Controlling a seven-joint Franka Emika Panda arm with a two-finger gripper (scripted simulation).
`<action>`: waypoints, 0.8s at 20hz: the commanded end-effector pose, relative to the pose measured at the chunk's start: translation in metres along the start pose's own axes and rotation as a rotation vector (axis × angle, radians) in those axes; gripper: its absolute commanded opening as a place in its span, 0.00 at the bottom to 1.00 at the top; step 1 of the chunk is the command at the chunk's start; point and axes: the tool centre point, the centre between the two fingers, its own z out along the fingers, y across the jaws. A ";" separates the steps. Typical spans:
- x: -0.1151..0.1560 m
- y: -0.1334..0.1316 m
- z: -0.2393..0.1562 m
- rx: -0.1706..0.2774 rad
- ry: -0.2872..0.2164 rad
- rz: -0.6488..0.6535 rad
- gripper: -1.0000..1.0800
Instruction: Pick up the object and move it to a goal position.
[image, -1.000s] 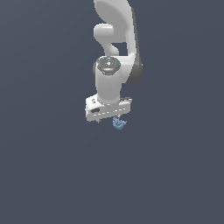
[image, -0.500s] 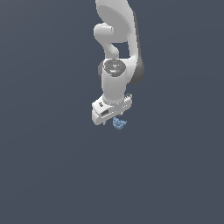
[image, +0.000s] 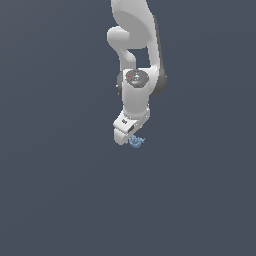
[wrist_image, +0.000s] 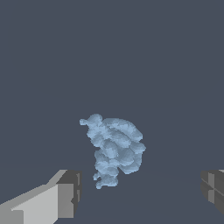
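Observation:
The object is a tiny light-blue lumpy thing lying on the dark grey floor. In the wrist view it sits between my two fingertips, nearer to one fingertip than to the other, and touches neither. My gripper is open wide and empty. In the exterior view the white gripper hangs straight down right over the object, which peeks out at its lower edge on the exterior view's right. The fingertips themselves are hard to make out there.
The white arm rises from the gripper to the top of the exterior view. All around is a plain dark grey floor with no other objects or markers in view.
The wrist has turned about its vertical axis, so the hand now looks narrower in the exterior view. The object has stayed where it was.

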 end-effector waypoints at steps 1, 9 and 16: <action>0.001 -0.006 0.003 -0.001 0.004 -0.067 0.96; 0.004 -0.018 0.009 -0.002 0.012 -0.205 0.96; 0.004 -0.021 0.010 -0.003 0.014 -0.243 0.96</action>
